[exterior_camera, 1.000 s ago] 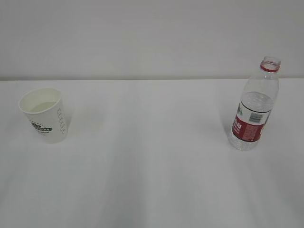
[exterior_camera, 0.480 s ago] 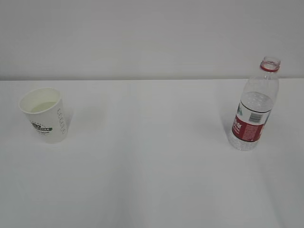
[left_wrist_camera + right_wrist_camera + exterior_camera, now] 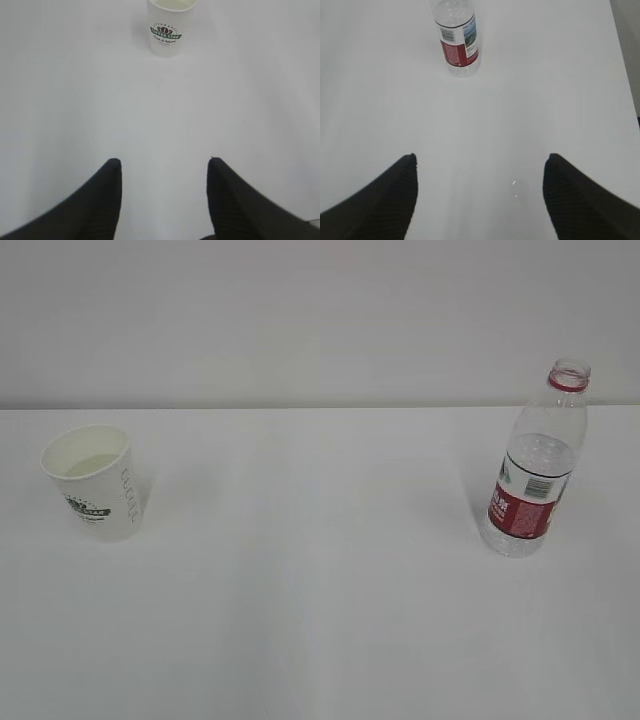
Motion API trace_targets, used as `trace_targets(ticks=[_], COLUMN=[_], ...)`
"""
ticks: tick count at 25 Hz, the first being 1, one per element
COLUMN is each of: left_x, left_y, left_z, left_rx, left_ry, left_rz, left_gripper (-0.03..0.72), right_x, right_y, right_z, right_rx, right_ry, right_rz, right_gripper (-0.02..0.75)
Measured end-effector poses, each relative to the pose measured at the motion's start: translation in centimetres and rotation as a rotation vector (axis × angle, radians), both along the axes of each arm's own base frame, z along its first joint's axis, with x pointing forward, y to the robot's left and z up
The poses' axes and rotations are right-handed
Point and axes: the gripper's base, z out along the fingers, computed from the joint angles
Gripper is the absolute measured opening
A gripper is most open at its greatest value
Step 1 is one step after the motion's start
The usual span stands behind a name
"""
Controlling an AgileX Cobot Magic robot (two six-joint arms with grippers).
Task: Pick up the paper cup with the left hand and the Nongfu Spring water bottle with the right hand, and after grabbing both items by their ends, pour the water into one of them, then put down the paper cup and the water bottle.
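Standing upright, the paper cup (image 3: 171, 27) is seen at twelve o'clock, well apart from the left hand (image 3: 164, 172), whose fingers are spread. The Nongfu Spring water bottle (image 3: 458, 42) is seen near eleven o'clock of the right hand (image 3: 480, 172), also spread and empty.

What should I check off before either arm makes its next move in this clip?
1. Paper cup upright on the table: ok.
2. Nongfu Spring water bottle upright, uncapped: ok.
3. Left tool open and empty, cup ahead of it with bare table between: ok.
4. Right tool open and empty, bottle ahead and slightly off to one side: ok.
5. Liquid in the cup: a pale surface shows inside in the exterior view, but whether it is water: cannot tell.
6. Water level in the bottle: cannot tell; the clear wall above the label shows no sure line.
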Motion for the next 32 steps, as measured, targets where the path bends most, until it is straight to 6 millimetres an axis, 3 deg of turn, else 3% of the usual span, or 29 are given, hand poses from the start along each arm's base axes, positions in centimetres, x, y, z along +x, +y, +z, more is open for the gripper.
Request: trace_targets(ticks=[13,25,32], left_x=[-1.5,-1.8,-1.6], left_y=[0.3,0.3,0.2], left_z=[-0.2,-0.4,-1.0], left_rx=[-0.034,-0.035,-0.029], left_ry=[-0.061,-0.043,-0.022], left_rz=[-0.010,-0.013,-0.013], left_gripper=[0.384,0.383,0.382], right_x=[-5.4,-5.4,-4.5], right_y=[-1.4,-1.5,-1.3], right_z=[-0.6,-0.6,-2.1], right_rx=[0.119,0.114,0.092], right_ry=[-0.250,-0.249,-0.191], right_rz=[-0.033,-0.037,-0.040], right_gripper=[0.587,0.587,0.587])
